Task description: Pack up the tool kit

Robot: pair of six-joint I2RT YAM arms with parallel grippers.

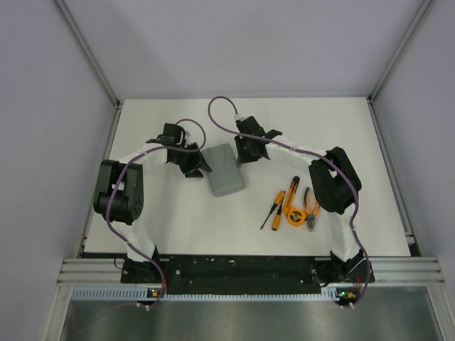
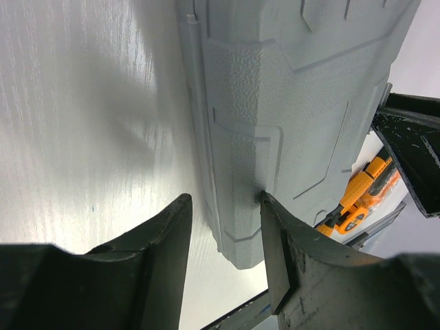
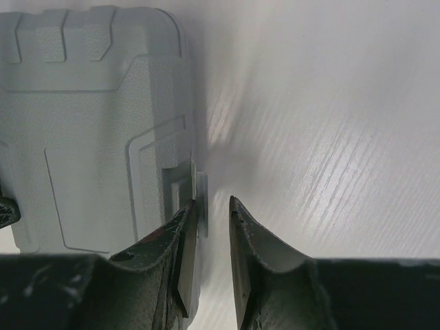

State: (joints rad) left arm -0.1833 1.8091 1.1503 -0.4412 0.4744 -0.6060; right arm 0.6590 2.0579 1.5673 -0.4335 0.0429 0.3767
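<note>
Your left gripper (image 2: 223, 223) sat released, fingers straddling one long edge of the grey case (image 1: 225, 169), mid-worktop. Your right gripper (image 3: 210, 213), jaws barely parted, flanked the latch tab (image 3: 200, 196) opposite. Orange tools (image 1: 291, 206) lay toward the near-right corner, mostly hidden behind the case from the left wrist.

The top camera sits above and behind the arm bases (image 1: 138, 268), looking down on the whole table (image 1: 178, 213). Both wrist cameras look along their fingers (image 2: 161, 254) from very close, sharing the grey case (image 3: 82, 124) from opposite sides.
</note>
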